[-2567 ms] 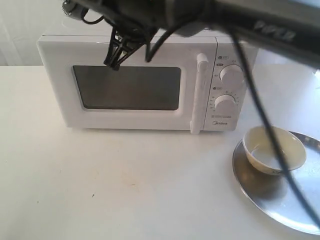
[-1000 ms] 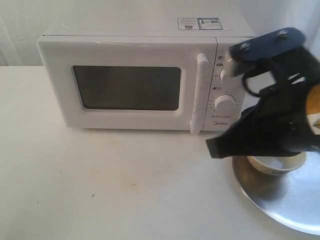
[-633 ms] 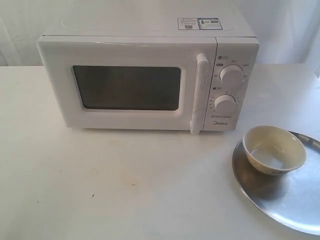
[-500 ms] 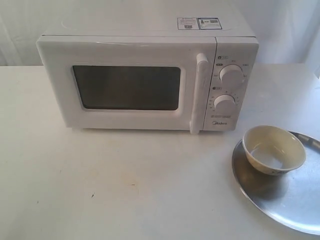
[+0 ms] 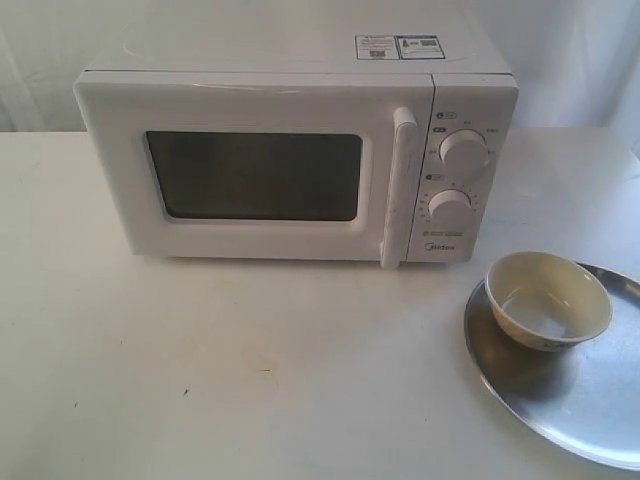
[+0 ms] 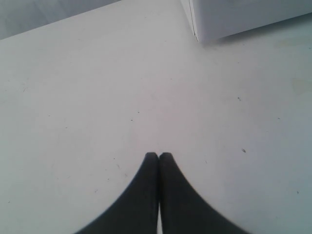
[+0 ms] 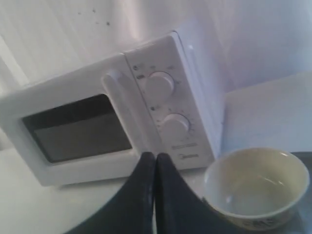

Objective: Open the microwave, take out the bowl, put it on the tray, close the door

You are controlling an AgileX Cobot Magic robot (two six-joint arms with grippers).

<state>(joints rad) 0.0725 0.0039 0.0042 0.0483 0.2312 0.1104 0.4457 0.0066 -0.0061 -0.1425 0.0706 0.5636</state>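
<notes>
The white microwave (image 5: 300,160) stands at the back of the table with its door (image 5: 250,170) shut and the bar handle (image 5: 398,185) upright. The cream bowl (image 5: 548,298) sits on the left part of the silver tray (image 5: 590,400) at the right. Neither arm shows in the exterior view. My left gripper (image 6: 158,155) is shut on nothing above bare table, with a corner of the microwave (image 6: 234,17) beyond it. My right gripper (image 7: 155,156) is shut and empty, with the bowl (image 7: 256,187) beside it and the microwave (image 7: 122,112) beyond.
White table (image 5: 250,370) surface stretches in front of the microwave. A pale curtain (image 5: 570,50) hangs behind. The tray runs past the exterior view's right edge.
The right arm that crossed in front of the microwave and over the bowl has withdrawn out of the exterior view. The bowl, tray and shut door have not moved.
</notes>
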